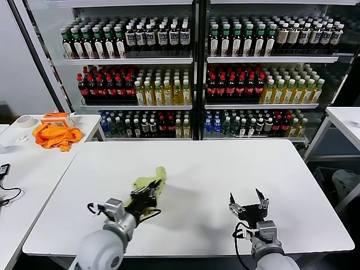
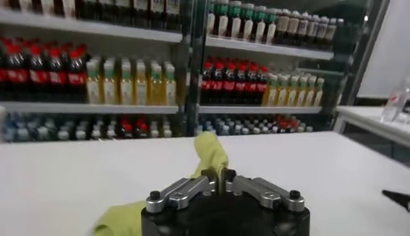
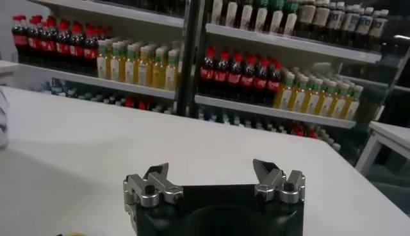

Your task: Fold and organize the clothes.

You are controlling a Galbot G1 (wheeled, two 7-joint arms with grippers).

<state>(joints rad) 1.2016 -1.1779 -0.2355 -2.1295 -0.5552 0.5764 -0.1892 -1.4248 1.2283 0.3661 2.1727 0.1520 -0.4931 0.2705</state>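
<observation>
The left gripper (image 1: 151,194) pinches the bunched lime T-shirt (image 1: 148,184) at the white table's (image 1: 225,169) near-left; the right gripper (image 1: 248,206) hovers spread. Best to lift slowly, letting the fabric unfurl before the 2nd grasp

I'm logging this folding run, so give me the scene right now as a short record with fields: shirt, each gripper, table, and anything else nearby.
shirt: lime T-shirt, bunched and held in the air above the white table
left gripper: left gripper shut on the shirt's near end, fingers pinching cloth
right gripper: right gripper open, holding nothing, over the table's near right part
side table: orange garment and tape roll
background: drink shelves
</observation>
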